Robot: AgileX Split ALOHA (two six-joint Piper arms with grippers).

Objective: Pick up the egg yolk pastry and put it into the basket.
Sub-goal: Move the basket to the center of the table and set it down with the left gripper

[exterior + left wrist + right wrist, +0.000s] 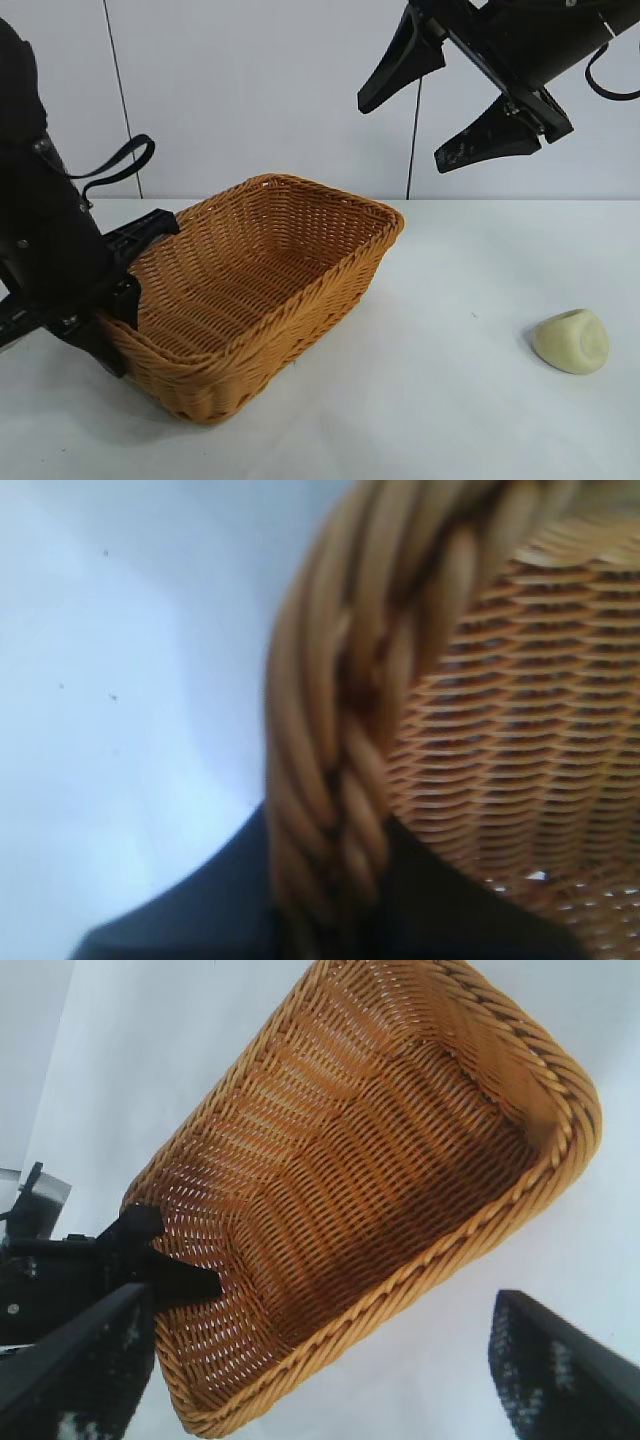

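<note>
**Left gripper clamped on the basket rim, pastry apart on the table**

Plainly, the left gripper (125,300) is seen closed on the near short wall of the basket (300,260), one black finger (165,1272) lying inside against the weave and the other outside. In the left wrist view the braided rim (340,780) runs down between the dark finger bases, so the grip appears to be on the rim itself, though the pads are hidden there. The left arm is set at the table's left edge in the exterior view, tilted steeply downward over that end of the basket.

The right gripper (450,100) is held high above the table at the exterior view's upper right, its two fingers spread wide and nothing between them. It is pointed down toward the basket, whose whole interior is shown in the right wrist view.

The basket is orange-brown wicker, rectangular, with sloping sides; nothing is seen inside it. The egg yolk pastry (572,341) lies on the white table (430,400), well apart from the basket on the right arm's side, a pale yellow lump with a shallow dent. No brand, label or writing can be read on anything in view.
</note>
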